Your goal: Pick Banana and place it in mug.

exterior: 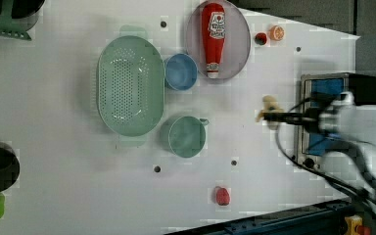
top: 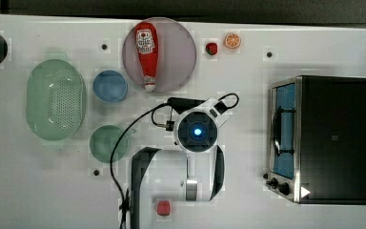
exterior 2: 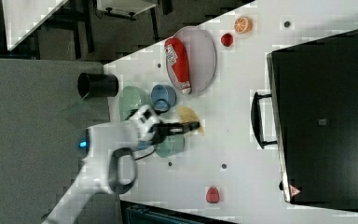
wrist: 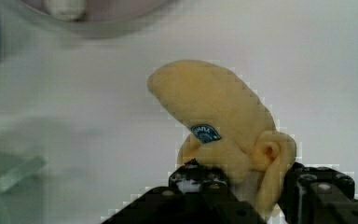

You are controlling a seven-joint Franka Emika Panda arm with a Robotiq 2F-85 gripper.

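The pale yellow banana (wrist: 214,116) carries a small blue sticker, and its end is squeezed between the black fingers of my gripper (wrist: 242,179), which is shut on it. In the left view the banana (exterior: 270,108) sits at the tip of the gripper (exterior: 269,116), just to the left view's left of the oven. In the right view the gripper (exterior 2: 193,126) holds the banana (exterior 2: 186,113) well above the white table. It does not touch the surface. The teal-green mug (top: 107,143) (exterior: 186,137) stands upright and empty, well apart from the banana.
A light blue cup (top: 110,86) and a pale green colander (top: 55,99) stand near the mug. A ketchup bottle (top: 146,52) lies on a grey plate (top: 178,52). A toaster oven (top: 324,138) fills the top view's right. Small toy fruits (top: 232,40) (top: 163,208) lie about.
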